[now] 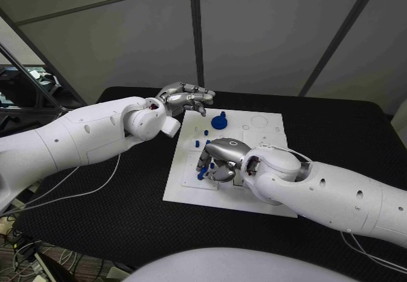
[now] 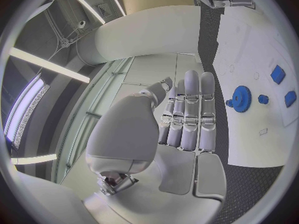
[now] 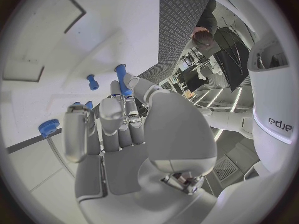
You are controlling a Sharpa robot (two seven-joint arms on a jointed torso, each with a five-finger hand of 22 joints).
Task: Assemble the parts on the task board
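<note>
— Two hands over one table; start from the left, what is the left hand doing?

— It hovers at the far left corner of the white task board, off the board's edge, with its fingers curled loosely in and nothing between them. In its own wrist view the fingers lie side by side, pressed close, pointing up the picture, alongside the board. It touches no part. The arm reaches in from the left, the wrist bent towards the board.

— And on the board near it?

— A blue gear lies flat on the far part of the board, just beside that hand (the wrist view shows its teeth plainly). Beyond it, two small blue blocks and a small blue stud sit apart on the white surface.

— The right hand?

— The right hand is low over the middle of the board, palm down, fingers bent onto it. In its wrist view a blue peg stands up between the fingertips; it seems pinched, though I cannot tell how firmly. A second blue peg stands free just beside it, and the blue gear shows past the hand's outer side.

— Any writing?

— None legible on the board or parts.
</note>
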